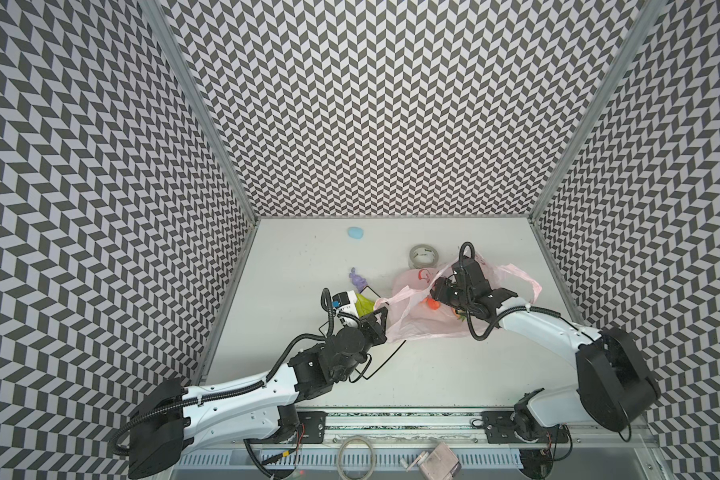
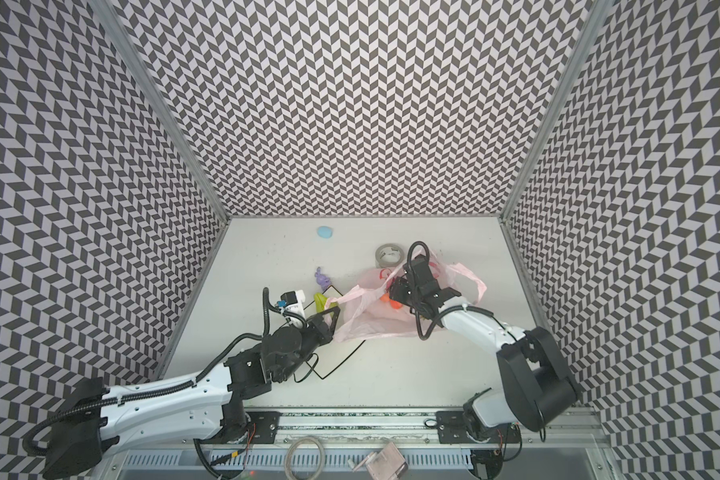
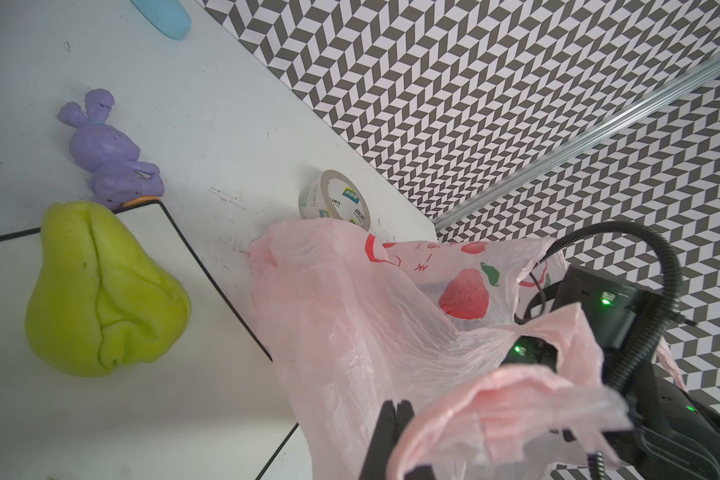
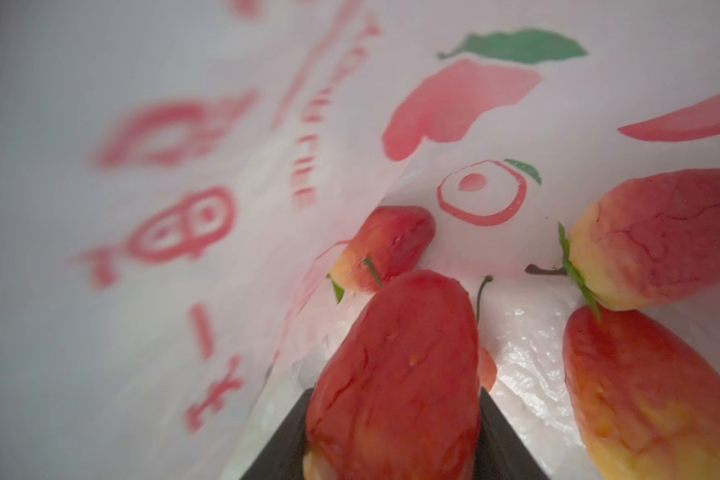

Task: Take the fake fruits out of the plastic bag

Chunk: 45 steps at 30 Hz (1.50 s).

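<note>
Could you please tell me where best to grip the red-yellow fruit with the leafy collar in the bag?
I'd grip the red-yellow fruit across its wide belly, entering through the mouth of the plastic bag; it lies on its side, stem end thin.

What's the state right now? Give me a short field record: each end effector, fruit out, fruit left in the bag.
left end effector: shut on the edge of the plastic bag
right end effector: inside the bag, shut on a red fruit
out of bag: pear, lying on the white plate
left in bag: at least three other red-yellow fruits, loose beside the held one
</note>
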Each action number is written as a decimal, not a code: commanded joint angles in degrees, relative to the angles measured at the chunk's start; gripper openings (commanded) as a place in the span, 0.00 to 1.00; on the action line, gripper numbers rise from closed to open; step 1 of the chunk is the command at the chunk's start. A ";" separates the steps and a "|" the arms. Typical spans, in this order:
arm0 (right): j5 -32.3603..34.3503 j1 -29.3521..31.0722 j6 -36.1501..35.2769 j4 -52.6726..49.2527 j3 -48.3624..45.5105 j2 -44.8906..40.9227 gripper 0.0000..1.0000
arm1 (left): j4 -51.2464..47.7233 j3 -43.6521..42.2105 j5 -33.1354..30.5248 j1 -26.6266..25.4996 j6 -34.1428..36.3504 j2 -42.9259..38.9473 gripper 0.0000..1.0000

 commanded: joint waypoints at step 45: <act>-29.95 -0.23 -22.93 -8.82 0.99 -32.47 0.39 | 12.22 20.36 17.67 11.90 7.21 30.74 0.00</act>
